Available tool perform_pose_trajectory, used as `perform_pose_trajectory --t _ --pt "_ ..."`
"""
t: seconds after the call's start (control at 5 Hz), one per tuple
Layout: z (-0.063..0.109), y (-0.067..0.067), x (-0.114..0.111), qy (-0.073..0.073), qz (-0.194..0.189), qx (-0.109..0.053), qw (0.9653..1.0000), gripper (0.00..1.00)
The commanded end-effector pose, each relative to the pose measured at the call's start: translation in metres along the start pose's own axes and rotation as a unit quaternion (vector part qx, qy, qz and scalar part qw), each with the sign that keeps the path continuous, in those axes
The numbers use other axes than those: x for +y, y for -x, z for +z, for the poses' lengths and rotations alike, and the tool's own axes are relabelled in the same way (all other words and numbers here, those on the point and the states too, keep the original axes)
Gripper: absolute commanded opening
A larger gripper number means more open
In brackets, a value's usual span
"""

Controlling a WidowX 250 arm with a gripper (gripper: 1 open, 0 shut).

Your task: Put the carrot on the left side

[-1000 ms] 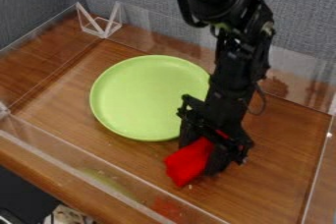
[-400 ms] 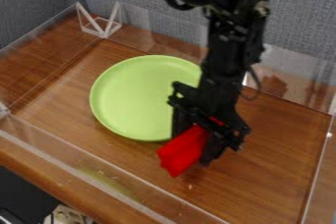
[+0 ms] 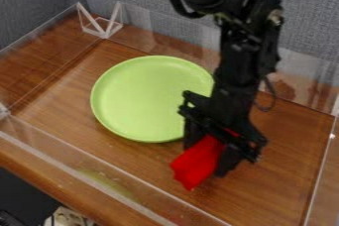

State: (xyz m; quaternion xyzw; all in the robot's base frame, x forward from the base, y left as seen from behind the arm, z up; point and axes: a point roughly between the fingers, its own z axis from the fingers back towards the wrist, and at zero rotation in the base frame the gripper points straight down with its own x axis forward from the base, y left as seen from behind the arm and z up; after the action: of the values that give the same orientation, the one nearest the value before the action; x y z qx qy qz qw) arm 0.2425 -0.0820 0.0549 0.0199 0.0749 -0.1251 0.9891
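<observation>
Now lifted: the carrot [image 3: 199, 163] hangs in the gripper [image 3: 212, 149], clear of the wooden table [image 3: 66, 71].

Compared with a second ago the red block sits a little lower in the picture and has drifted slightly to the right, beside the near right edge of the green plate [image 3: 139, 96]; the arm has straightened over it. That reads as the pick being done and the carry barely begun, since the carrot is on the right of the plate and the left side remains far off. The jaws are fully closed on the top of the block, fingers pointing straight down, touching nothing else.
</observation>
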Motion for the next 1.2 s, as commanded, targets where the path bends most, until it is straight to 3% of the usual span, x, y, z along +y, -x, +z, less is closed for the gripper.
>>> perform_pose_trajectory --t 0.0,0.4,0.8,1.0 --pt "0.021 -0.008 0.001 -0.004 0.005 -0.034 0.9994 0.00" --pt "0.021 -0.002 0.037 -0.004 -0.013 -0.038 0.9992 0.00" --pt "-0.001 -0.024 0.038 -0.001 -0.044 -0.033 0.9985 0.00" --pt "0.014 -0.013 0.044 -0.005 -0.021 -0.044 0.9988 0.00"
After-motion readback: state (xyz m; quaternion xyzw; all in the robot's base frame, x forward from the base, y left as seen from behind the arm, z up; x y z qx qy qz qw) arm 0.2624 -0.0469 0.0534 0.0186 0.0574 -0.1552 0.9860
